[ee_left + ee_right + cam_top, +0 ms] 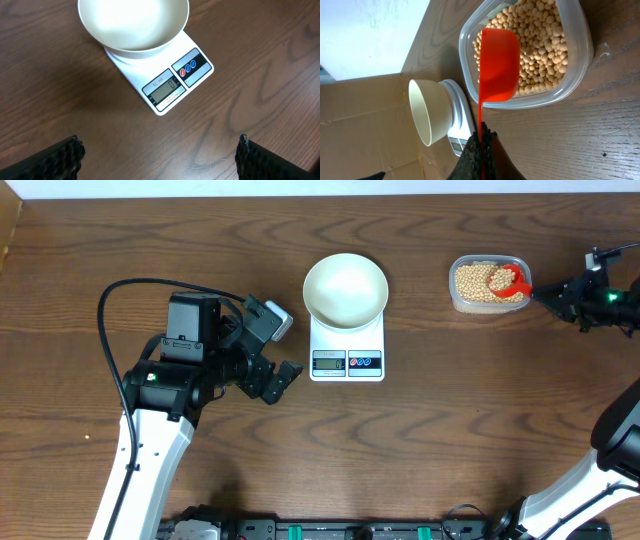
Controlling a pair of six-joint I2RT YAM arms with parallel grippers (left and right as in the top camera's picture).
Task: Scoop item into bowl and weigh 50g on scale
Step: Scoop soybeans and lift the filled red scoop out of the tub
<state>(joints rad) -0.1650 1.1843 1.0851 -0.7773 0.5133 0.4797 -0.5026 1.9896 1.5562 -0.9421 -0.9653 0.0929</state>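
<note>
The white bowl (345, 288) stands empty on the white scale (347, 352); both also show in the left wrist view, bowl (133, 22) and scale (172, 82), whose display reads 0. The tan beans (476, 282) fill a clear plastic container (487, 305) at the right. My right gripper (548, 294) is shut on the handle of a red scoop (508, 281), whose cup (498, 65) lies over the beans (540, 40). My left gripper (282, 377) is open and empty, left of the scale above the table.
The brown wooden table runs to a pale edge at the back (300, 188). The left arm's black cable (115, 300) loops at the left. In the right wrist view the bowl (426, 110) and the scale (461, 125) show left of the container (575, 60).
</note>
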